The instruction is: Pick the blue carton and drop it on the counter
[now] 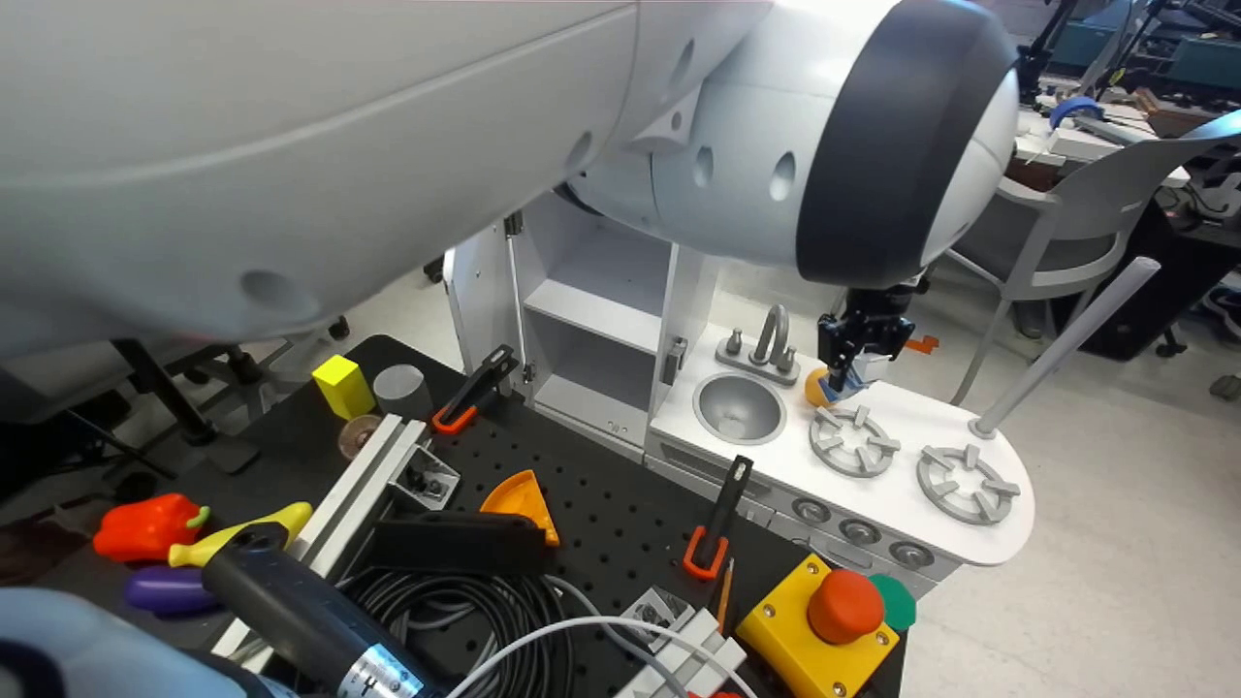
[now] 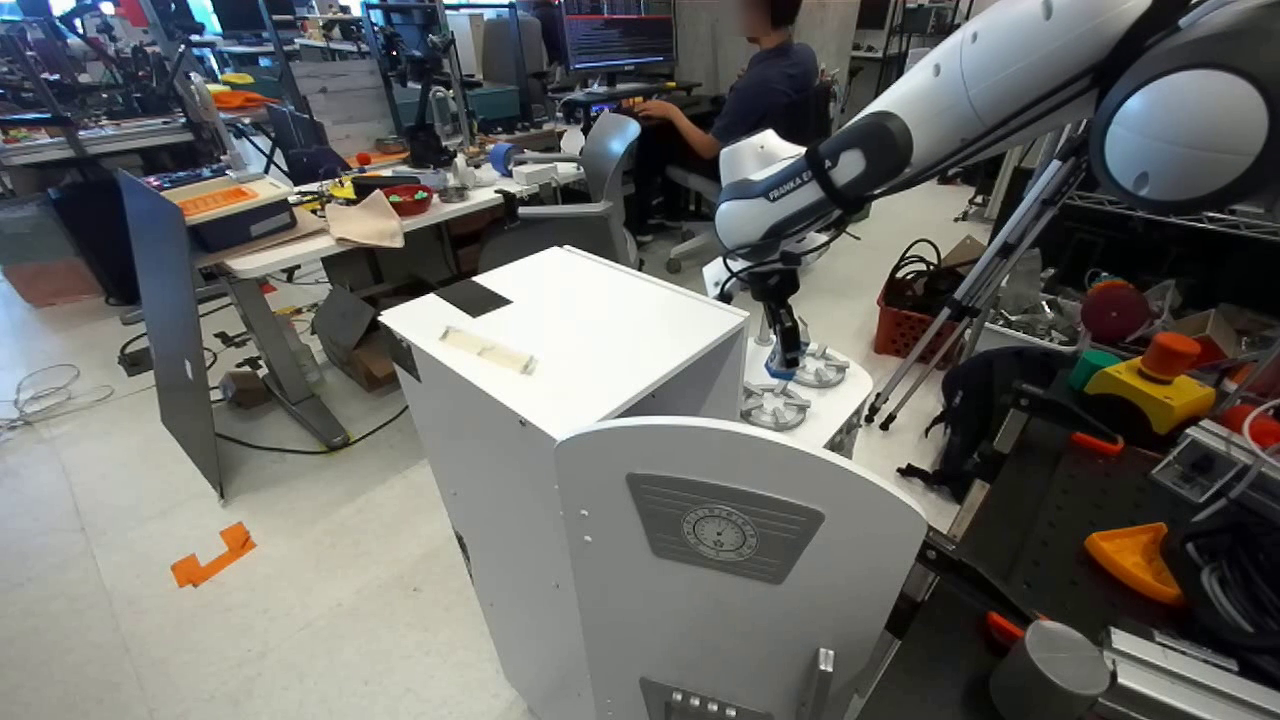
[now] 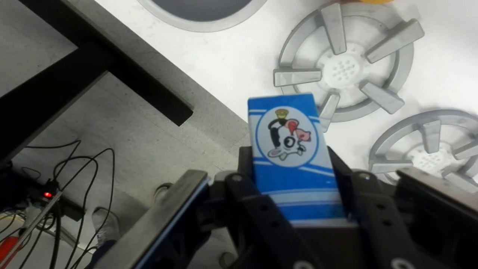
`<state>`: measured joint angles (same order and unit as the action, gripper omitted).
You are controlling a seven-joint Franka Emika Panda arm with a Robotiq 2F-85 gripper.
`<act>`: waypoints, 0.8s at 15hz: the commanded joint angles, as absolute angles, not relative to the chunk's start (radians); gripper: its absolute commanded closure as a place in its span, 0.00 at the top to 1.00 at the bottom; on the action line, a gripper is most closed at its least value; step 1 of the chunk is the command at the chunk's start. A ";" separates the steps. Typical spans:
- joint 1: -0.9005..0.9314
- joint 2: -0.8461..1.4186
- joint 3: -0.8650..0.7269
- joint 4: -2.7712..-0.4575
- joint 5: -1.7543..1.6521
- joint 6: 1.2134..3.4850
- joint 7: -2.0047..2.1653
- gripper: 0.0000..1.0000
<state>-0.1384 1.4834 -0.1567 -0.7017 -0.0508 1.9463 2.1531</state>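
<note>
The jaws grip the blue carton [image 3: 295, 155] by its sides, near the burner [image 3: 338, 43] beside the sink [image 1: 740, 408].

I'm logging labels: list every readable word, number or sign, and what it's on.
"FRANKA E", the rest not legible: robot arm.
Too small or blurred: dial on the cabinet door; monitor; label on the black cylinder.
No readable words on the blue carton, only a cartoon picture.
</note>
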 commanded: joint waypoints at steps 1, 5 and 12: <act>-0.123 1.488 -0.170 -0.674 -0.048 1.915 2.177 0.21; -0.117 1.490 -0.171 -0.661 -0.050 1.916 2.184 0.21; -0.124 1.491 -0.160 -0.648 -0.041 1.920 2.178 0.88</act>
